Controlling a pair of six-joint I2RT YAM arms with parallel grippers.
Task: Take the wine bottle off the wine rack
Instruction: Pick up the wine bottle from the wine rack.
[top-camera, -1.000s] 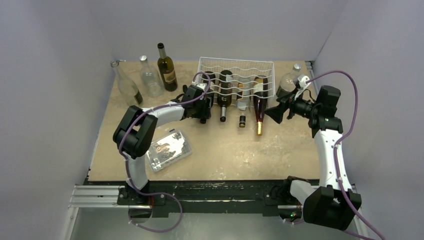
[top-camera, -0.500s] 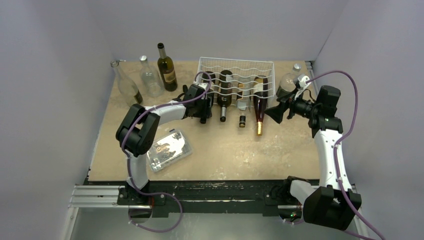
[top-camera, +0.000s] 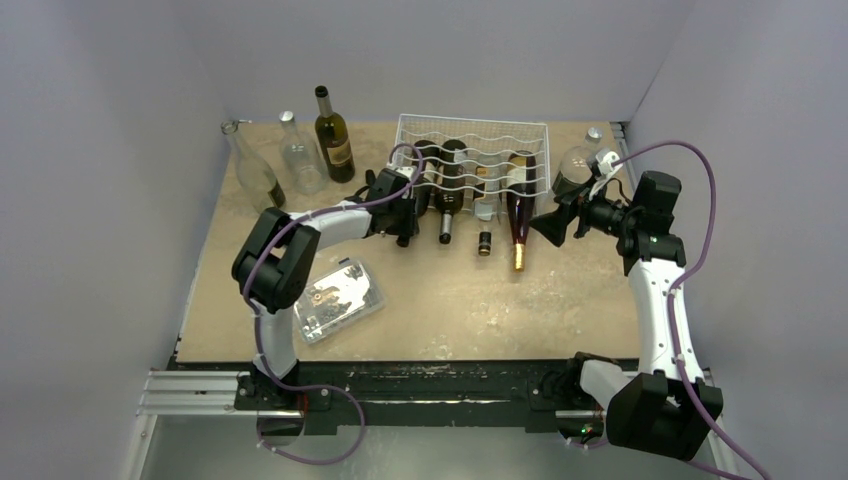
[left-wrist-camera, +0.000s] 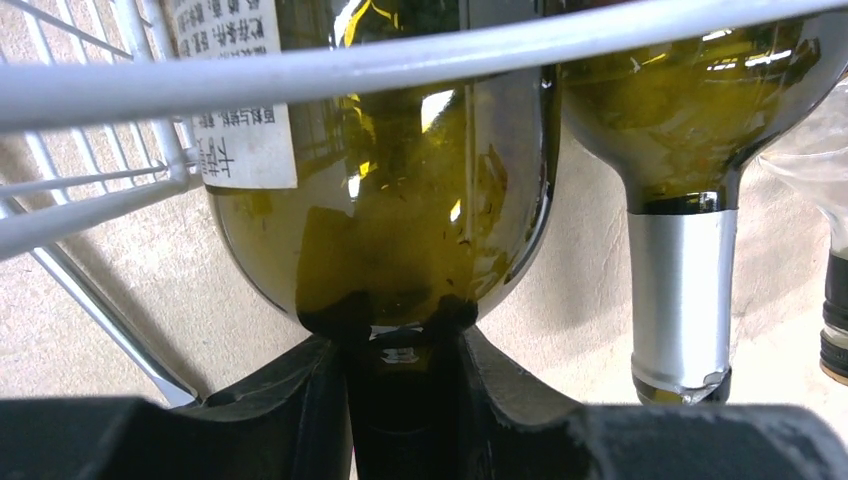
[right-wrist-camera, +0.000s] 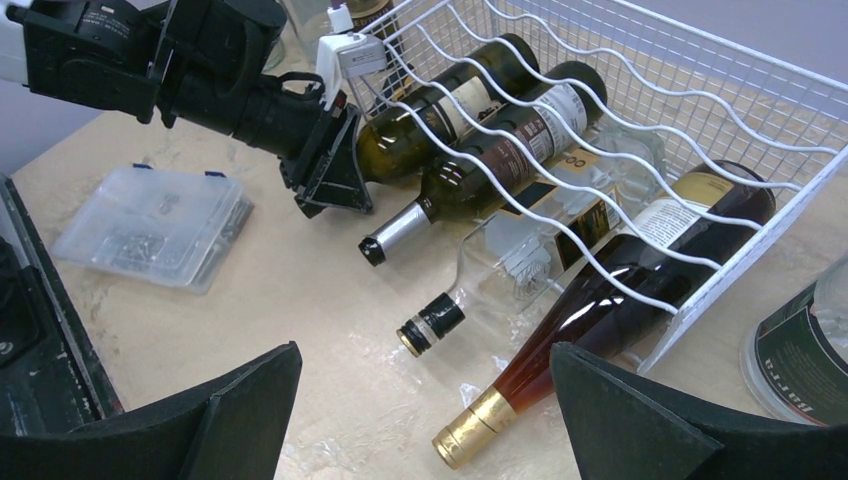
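Note:
The white wire wine rack (top-camera: 470, 122) stands at the back of the table with several bottles lying in it, necks toward me. My left gripper (top-camera: 405, 228) is shut on the neck of the leftmost one, a dark green wine bottle (top-camera: 421, 190). In the left wrist view that wine bottle (left-wrist-camera: 390, 230) fills the frame under a rack wire (left-wrist-camera: 400, 60), its neck pinched in my left gripper (left-wrist-camera: 400, 345). The right wrist view shows the same grip from the side, on the wine bottle (right-wrist-camera: 420, 130). My right gripper (top-camera: 553, 228) (right-wrist-camera: 425, 352) hangs open off the rack's right front corner, holding nothing.
In the rack lie a silver-necked bottle (top-camera: 447, 205), a clear bottle (top-camera: 484, 215) and a reddish bottle with a gold cap (top-camera: 518, 220). Three bottles stand at the back left (top-camera: 300, 155). A clear bottle (top-camera: 578, 165) stands at the back right. A clear plastic box (top-camera: 338, 298) lies near the left arm.
The left gripper's jaws have closed onto the green bottle's neck, and the left arm's elbow has shifted slightly. The right arm has stayed still.

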